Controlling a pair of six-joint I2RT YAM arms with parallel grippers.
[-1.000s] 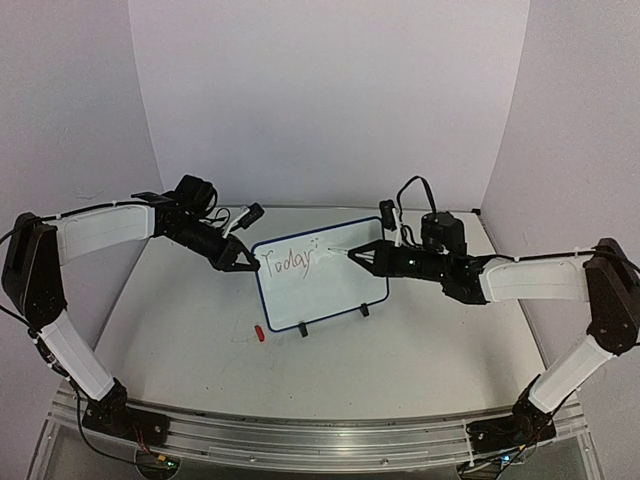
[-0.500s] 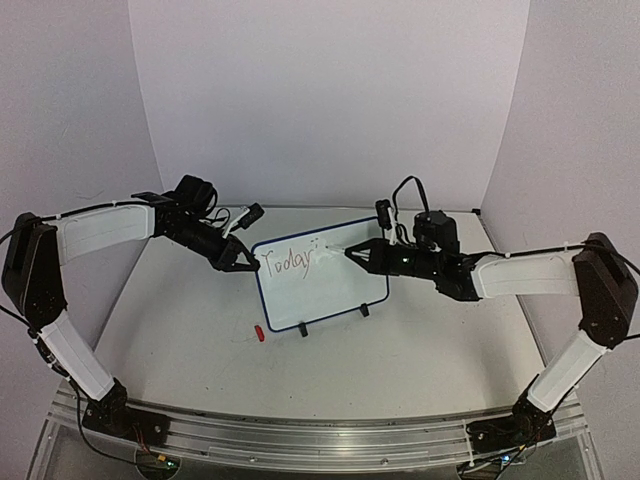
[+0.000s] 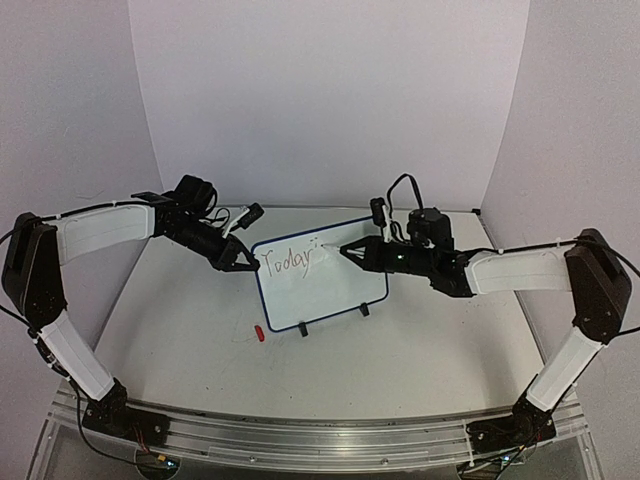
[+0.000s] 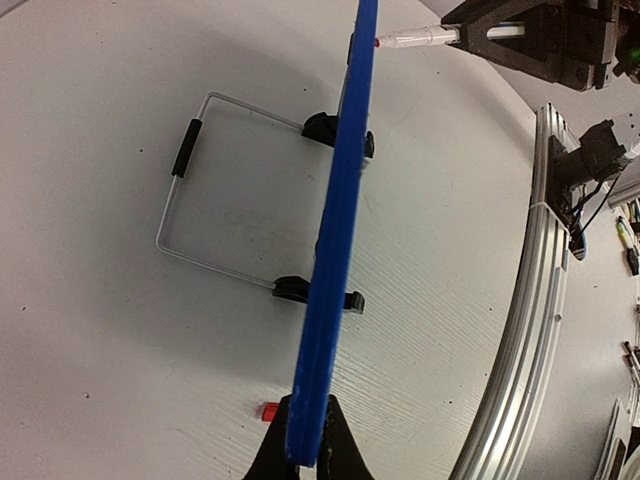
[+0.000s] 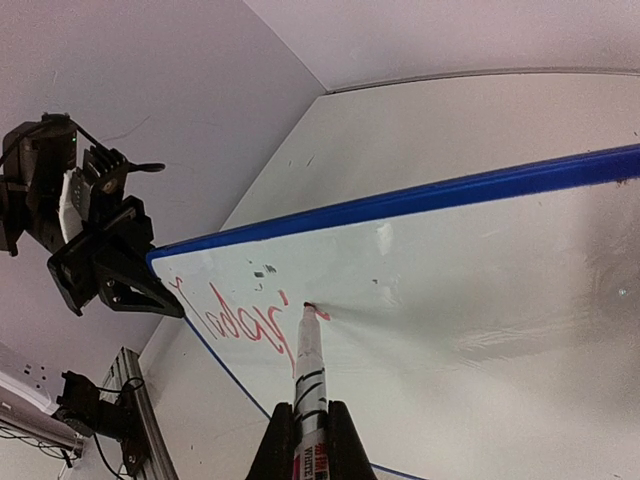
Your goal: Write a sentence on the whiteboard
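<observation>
A small blue-framed whiteboard (image 3: pixel 335 292) stands propped at the centre of the overhead frame, on a pale table (image 3: pixel 430 345), with its two black feet along its lower edge. The left gripper (image 3: pixel 245 264) reaches in from the left and is clamped on the board's left edge. The right gripper (image 3: pixel 348 251), coming from the right, is closed around a marker (image 5: pixel 307 352). The marker's tip touches the board just right of the unfinished reddish sentence (image 3: pixel 285 262), which reads "Today". A red cap (image 3: pixel 257 334) lies on the table just below the board's lower left corner.
</observation>
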